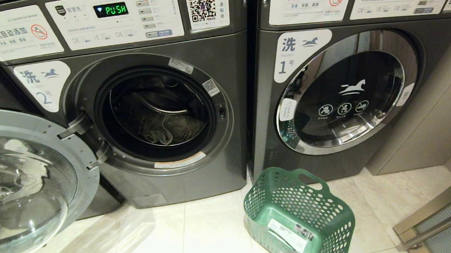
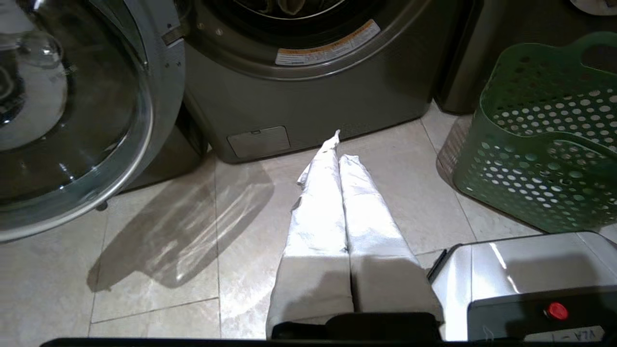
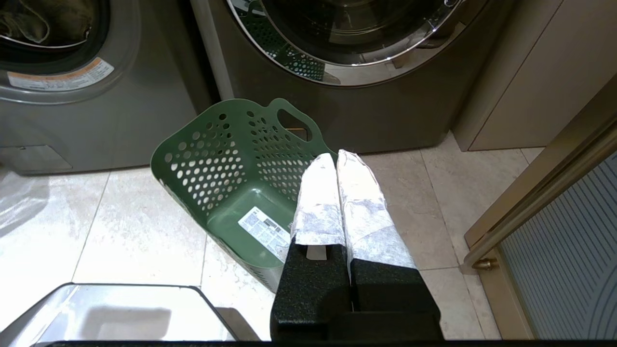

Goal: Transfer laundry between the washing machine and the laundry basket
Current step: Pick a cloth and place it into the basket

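The dark grey washing machine (image 1: 207,88) marked 2 stands with its round glass door (image 1: 25,181) swung wide to the left. An olive-grey laundry (image 1: 172,129) garment lies in the bottom of its drum. The green laundry basket (image 1: 299,219) sits empty on the floor tiles before the machine marked 1, a white label on its bottom. Neither arm shows in the head view. My left gripper (image 2: 338,149) is shut and empty, low over the floor in front of machine 2. My right gripper (image 3: 335,159) is shut and empty beside the laundry basket (image 3: 231,193).
The machine marked 1 (image 1: 344,92) stands to the right with its door shut. A beige cabinet wall (image 1: 437,129) and a metal-framed door (image 1: 438,215) close off the right side. The robot's silver base (image 2: 525,279) shows near both grippers.
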